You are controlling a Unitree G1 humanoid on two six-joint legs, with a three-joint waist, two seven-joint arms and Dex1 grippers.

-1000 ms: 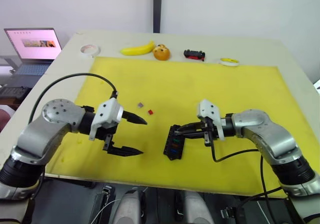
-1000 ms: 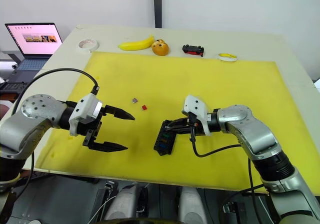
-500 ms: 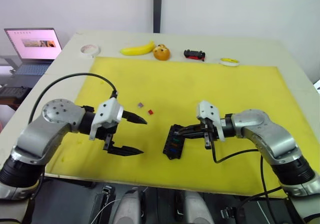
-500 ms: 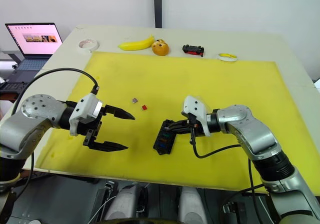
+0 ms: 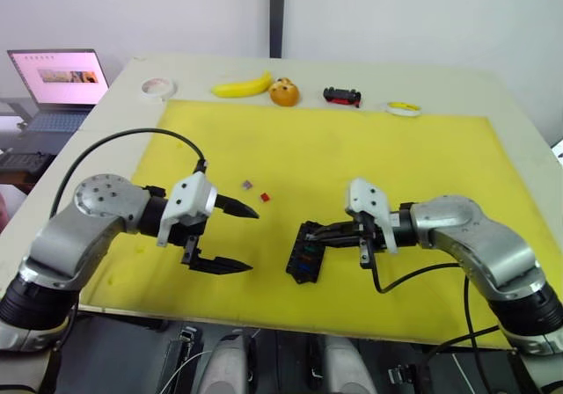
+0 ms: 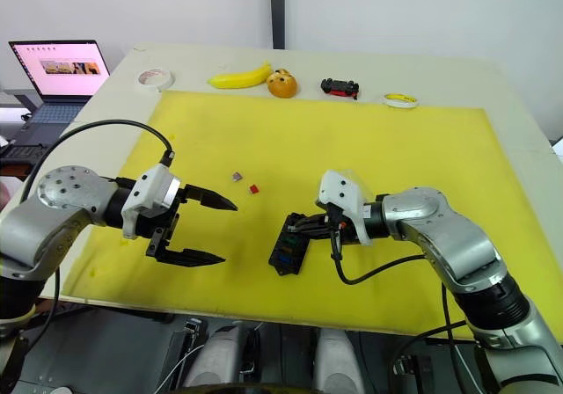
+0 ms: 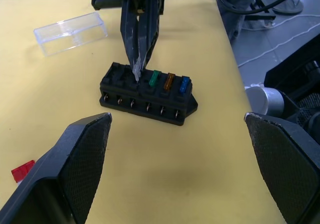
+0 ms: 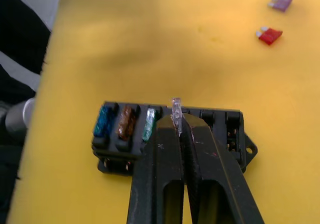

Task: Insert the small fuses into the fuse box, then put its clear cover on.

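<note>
The black fuse box (image 5: 305, 258) lies on the yellow mat (image 5: 352, 156), with blue (image 8: 103, 122), amber (image 8: 124, 122) and green (image 8: 148, 124) small fuses seated in one row. My right gripper (image 8: 176, 118) is shut on a clear-grey fuse, its tips at the box's slot beside the green one. A grey-purple fuse (image 5: 247, 184) and a red fuse (image 5: 265, 197) lie loose on the mat. The clear cover (image 7: 71, 32) lies on the mat just beyond the box, beside the right gripper. To the left of the box, my left gripper (image 5: 252, 241) hangs open and holds nothing.
Along the table's far edge sit a tape roll (image 5: 158, 87), a banana (image 5: 242, 86), an orange toy (image 5: 283, 92), a black-and-red toy car (image 5: 341, 96) and a yellow-white ring (image 5: 403, 108). A laptop (image 5: 57, 82) stands off the table's left side.
The right forearm has shifted slightly while its tips stay at the fuse box. The left arm has not moved.
</note>
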